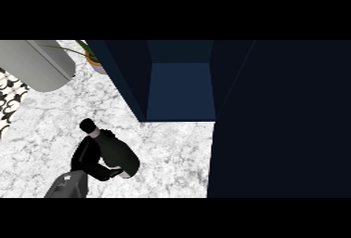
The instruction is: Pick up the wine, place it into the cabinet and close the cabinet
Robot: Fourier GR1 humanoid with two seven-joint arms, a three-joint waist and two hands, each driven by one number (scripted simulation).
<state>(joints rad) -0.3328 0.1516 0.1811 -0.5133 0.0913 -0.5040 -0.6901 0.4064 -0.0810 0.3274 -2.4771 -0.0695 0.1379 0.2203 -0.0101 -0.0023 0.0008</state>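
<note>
The wine (118,153) is low over the marble floor (171,158), in front and to the left of the open cabinet (182,88), its dark cap pointing away from the robot (whether it is already lifted, I cannot tell). The left hand (87,158) has it: palm against the bottle's left side, fingers curled round the lower body. From here I'd carry it steadily toward the blue opening, keeping it clear of the cabinet's left wall and the door (274,121) standing open on the right.
</note>
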